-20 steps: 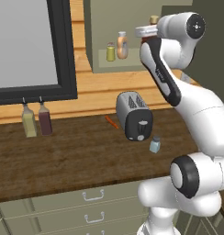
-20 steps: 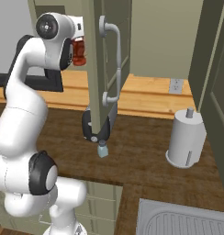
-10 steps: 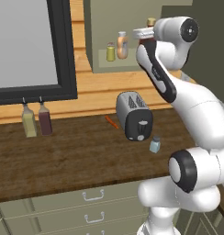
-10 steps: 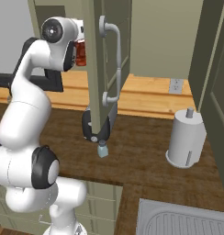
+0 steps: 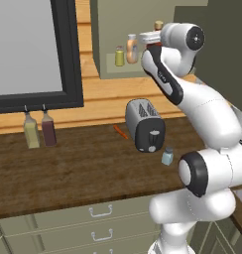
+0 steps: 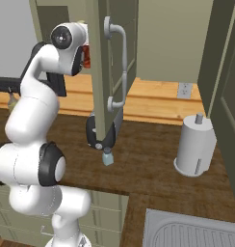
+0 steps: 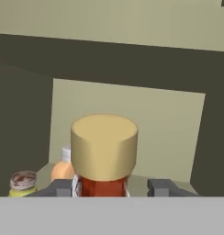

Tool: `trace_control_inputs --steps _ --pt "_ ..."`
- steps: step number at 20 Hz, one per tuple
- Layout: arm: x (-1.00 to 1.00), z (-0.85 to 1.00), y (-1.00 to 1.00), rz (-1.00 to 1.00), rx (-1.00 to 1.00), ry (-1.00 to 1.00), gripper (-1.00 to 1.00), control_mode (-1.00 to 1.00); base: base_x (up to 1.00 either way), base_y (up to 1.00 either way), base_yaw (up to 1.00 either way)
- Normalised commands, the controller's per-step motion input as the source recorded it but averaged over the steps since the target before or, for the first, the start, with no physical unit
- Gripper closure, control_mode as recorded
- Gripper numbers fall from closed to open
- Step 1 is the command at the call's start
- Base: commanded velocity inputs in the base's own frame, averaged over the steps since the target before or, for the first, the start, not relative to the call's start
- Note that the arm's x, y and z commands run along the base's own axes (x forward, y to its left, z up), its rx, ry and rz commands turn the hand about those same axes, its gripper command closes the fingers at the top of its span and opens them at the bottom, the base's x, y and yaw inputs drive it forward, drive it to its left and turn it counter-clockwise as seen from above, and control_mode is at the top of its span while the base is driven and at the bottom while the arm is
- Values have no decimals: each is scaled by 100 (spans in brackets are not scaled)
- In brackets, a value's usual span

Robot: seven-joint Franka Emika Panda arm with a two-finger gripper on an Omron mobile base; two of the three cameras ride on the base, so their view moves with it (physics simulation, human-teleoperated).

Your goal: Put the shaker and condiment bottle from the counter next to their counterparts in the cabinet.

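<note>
Hand (image 7: 113, 187) is clamped partway shut on the red condiment bottle (image 7: 103, 183), held upright at the cabinet (image 7: 127, 124) mouth so it can land beside the orange bottle (image 7: 63, 168).

No legible text, label, brand, number or sign appears in any view. The condiment bottle (image 7: 103, 183) presents a plain cork stopper and bare red glass, with no readable marking. The orange bottle (image 5: 132, 48) and yellow-green shaker (image 5: 120, 56) in the cabinet (image 5: 105, 30) carry no readable print. The toaster (image 5: 145, 125) and the two bottles (image 5: 39, 130) at the back of the bench (image 5: 73, 168) are likewise unmarked.
</note>
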Motion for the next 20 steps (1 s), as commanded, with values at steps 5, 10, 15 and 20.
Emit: trace_control_inputs --steps 5,10,15,20 --pt "35 0 0 0 2 0 100 -100 0 0 0" --pt "33 0 0 1 0 0 100 -100 0 0 0" --pt "26 0 0 0 0 0 100 -100 0 0 0" --pt "34 0 0 0 0 0 -100 -100 0 0 0"
